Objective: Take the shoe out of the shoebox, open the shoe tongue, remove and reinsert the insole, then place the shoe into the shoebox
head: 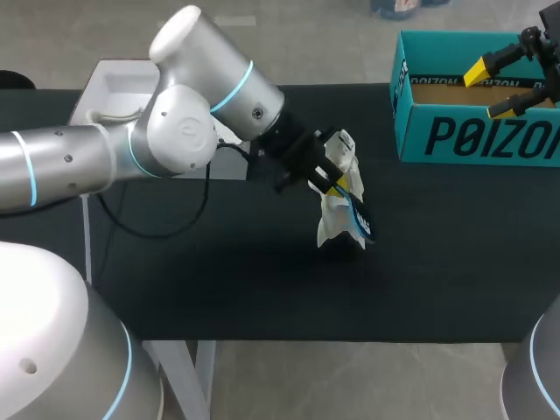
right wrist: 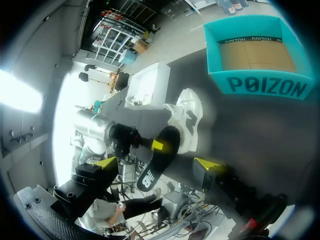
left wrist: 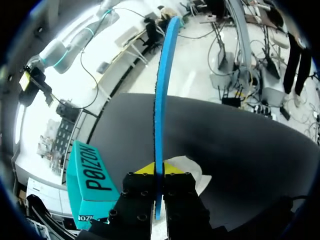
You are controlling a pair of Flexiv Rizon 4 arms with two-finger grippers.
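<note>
The left gripper [head: 334, 182] clamps the insole [left wrist: 161, 100] edgewise just over the shoe [head: 334, 229], well apart from the shoebox [head: 477, 140], apparently for reinsertion, while the right gripper [head: 494, 87] hangs with fingers spread above that shoebox.

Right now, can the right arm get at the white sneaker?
Probably: the right gripper hangs open over the teal shoebox, but the left gripper, shut on the blue insole, crowds the white sneaker.
</note>
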